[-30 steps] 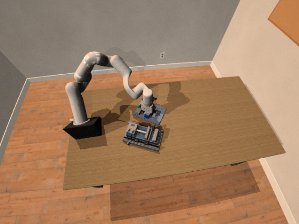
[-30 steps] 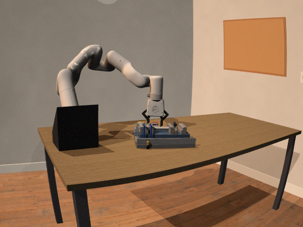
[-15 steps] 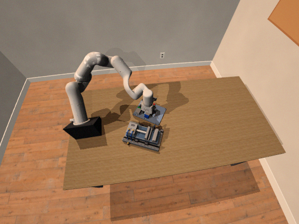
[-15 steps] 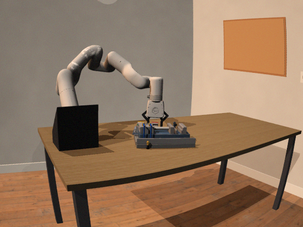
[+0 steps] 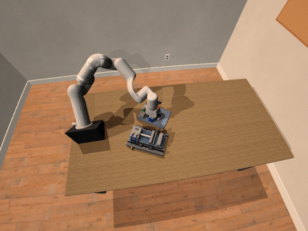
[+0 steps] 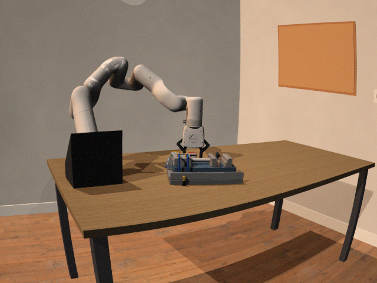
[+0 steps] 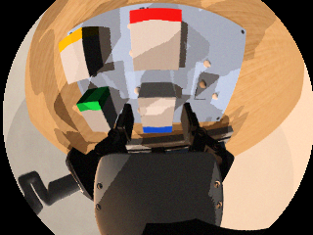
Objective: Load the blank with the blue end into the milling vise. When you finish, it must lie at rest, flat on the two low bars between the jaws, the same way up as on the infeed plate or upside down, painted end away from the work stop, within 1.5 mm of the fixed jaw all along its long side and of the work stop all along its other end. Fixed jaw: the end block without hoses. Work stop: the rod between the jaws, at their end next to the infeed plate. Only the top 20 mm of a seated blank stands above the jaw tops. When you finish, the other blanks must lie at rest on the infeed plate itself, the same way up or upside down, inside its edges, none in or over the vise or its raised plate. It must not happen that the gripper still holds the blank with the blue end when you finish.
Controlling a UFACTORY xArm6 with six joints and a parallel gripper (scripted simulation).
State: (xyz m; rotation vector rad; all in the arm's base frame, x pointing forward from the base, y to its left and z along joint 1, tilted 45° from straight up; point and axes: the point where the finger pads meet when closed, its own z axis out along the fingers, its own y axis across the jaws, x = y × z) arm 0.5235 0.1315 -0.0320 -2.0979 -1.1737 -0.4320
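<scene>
While the arm hangs over the infeed plate, top view shows the claw low above the blue-end blank, which lies on the plate at its vise-side edge. Vise sits just beside the plate on the counter; slot betw. the jaws looks vacant, no blank on the low bars as far as can be told at this size. Loading not started.

Exterior view: claw is down behind the vise, fingers spread to either side of a blank top. Contact w/ the blank can't be told here.

Wrist view: claw stands spread, holding nothing. Fingers straddle the blue-end blank w/ a visible gap each side; blue end nearest the camera. Red-end blank, yellow-end blank and green-end blank all lie on the infeed plate, apart from one another.

Judgement: approach and alignment done; approx. first quarter of the job. Left to do: close on the blank, lift, carry to vise, seat on bars against fixed jaw and work stop w/ blue end away from stop, release. Other three blanks already lie where required; they need only stay undisturbed.
</scene>
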